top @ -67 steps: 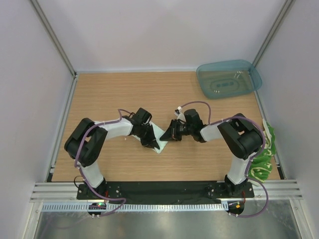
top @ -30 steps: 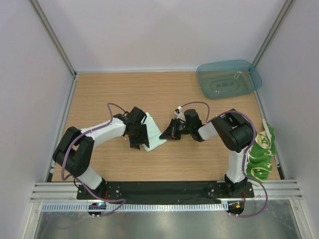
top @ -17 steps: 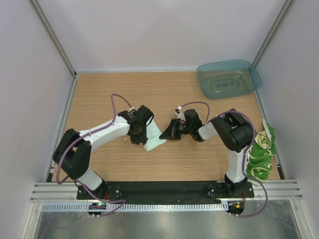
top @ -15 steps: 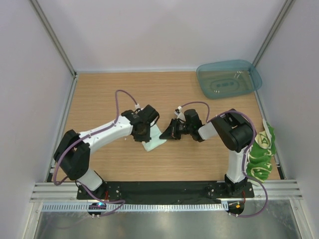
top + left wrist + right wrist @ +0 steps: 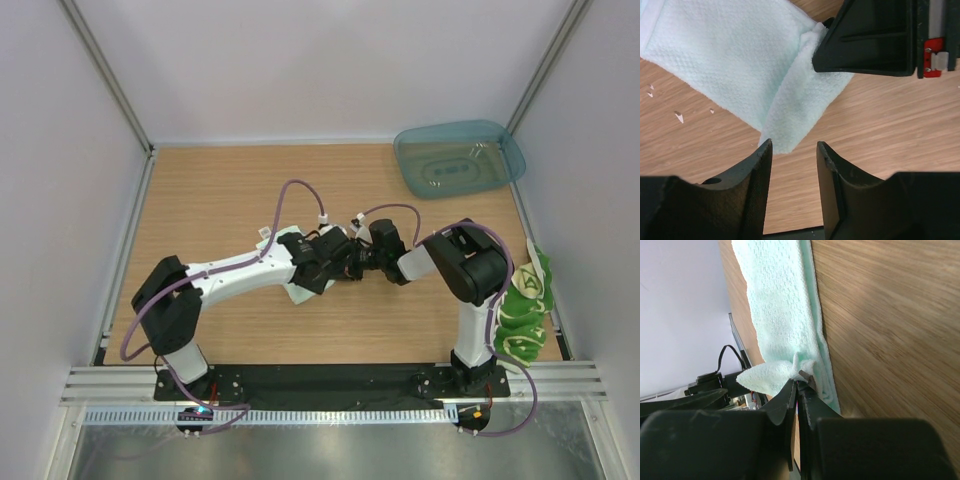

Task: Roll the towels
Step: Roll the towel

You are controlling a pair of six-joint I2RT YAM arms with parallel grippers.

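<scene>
Right now your plain pale mint-white cloth towel (image 5: 730, 60) lies in the middle of the wooden table (image 5: 220, 190), between the two arms. It is partly folded, with one doubled flap reaching toward the left claw (image 5: 793, 149). That claw is spread, its two black fingers apart with nothing between them. The flap's lowest corner sits just ahead of the gap; whether it touches the tips I cannot tell. The right claw (image 5: 798, 386) is pressed together on a bunched pinch at the towel's edge, where a small peak of cloth stands up.

Expect this towel to handle as light, limp, slightly grippy terry. It will sag, crease and drag rather than slide, and it will not hold an edge by itself. So take hold at the flap's free corner or hem, pinching both layers together, not at the flat middle, where your fingers would only scrape wood. With one end pinned by the right claw, a hard tug could pull the fold open.

Your green towel with a pale, whitish pattern lies crumpled at the right edge beside the right arm, well apart and not yet rolled. The translucent teal plastic tray (image 5: 500, 150) sits in the far right corner.
</scene>
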